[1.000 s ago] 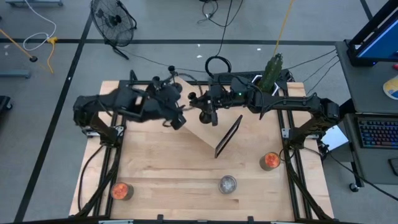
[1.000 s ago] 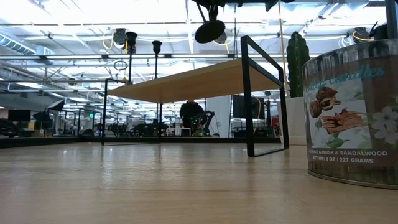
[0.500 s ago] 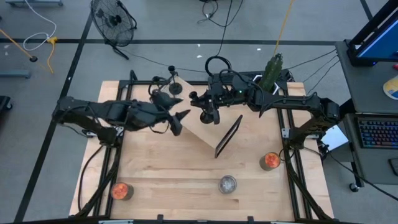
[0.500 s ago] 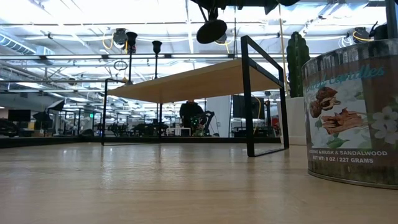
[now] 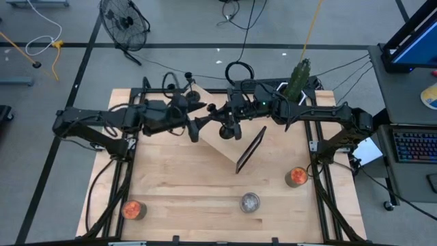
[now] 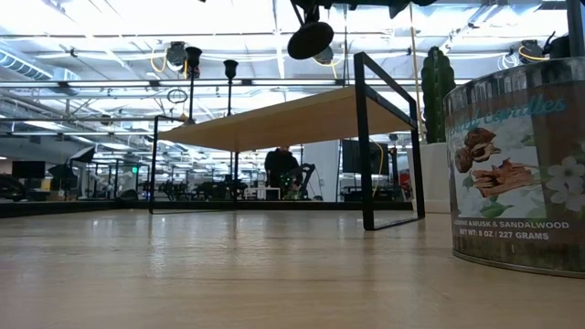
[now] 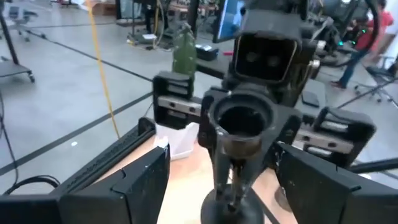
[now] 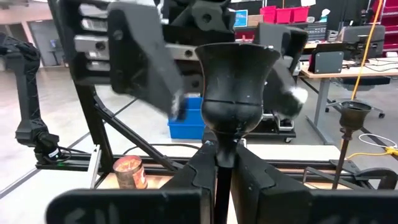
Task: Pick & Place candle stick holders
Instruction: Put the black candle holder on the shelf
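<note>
My right gripper (image 5: 229, 124) is shut on a black candle stick holder (image 8: 236, 81) high above the raised wooden shelf (image 5: 220, 147). The holder's round base (image 6: 311, 40) shows at the top of the low view. My left gripper (image 7: 231, 186) is open and nearly level, facing the right one. Its fingers (image 7: 140, 186) stand on either side of the held holder without visibly touching it. Two more black holders (image 6: 193, 62) (image 6: 230, 68) stand by their bases on the shelf's far left end. Two orange cups (image 5: 134, 209) (image 5: 296, 177) and a silvery cup (image 5: 250, 202) rest on the table. My right gripper pinches the holder's thin stem (image 8: 217, 152) between its two fingers, just below the cup. The fingers come in level from the table's right side and lie across the stem. The holder is lifted clear, with its cup (image 7: 241, 118) on top and its base below.
A green cactus in a white pot (image 5: 298, 78) stands at the far right, behind the right arm. The shelf's black frame (image 5: 251, 150) rises mid-table. A labelled candle tin (image 6: 521, 174) fills the right of the low view. Bare tabletop (image 5: 191, 184) lies toward the near edge.
My left gripper has tilted up from a slant to nearly level and turned toward the right gripper. Its arm has stretched out, and the gripper has gone toward the held holder until its fingers flank it. My right gripper and the holder have stayed in place.
</note>
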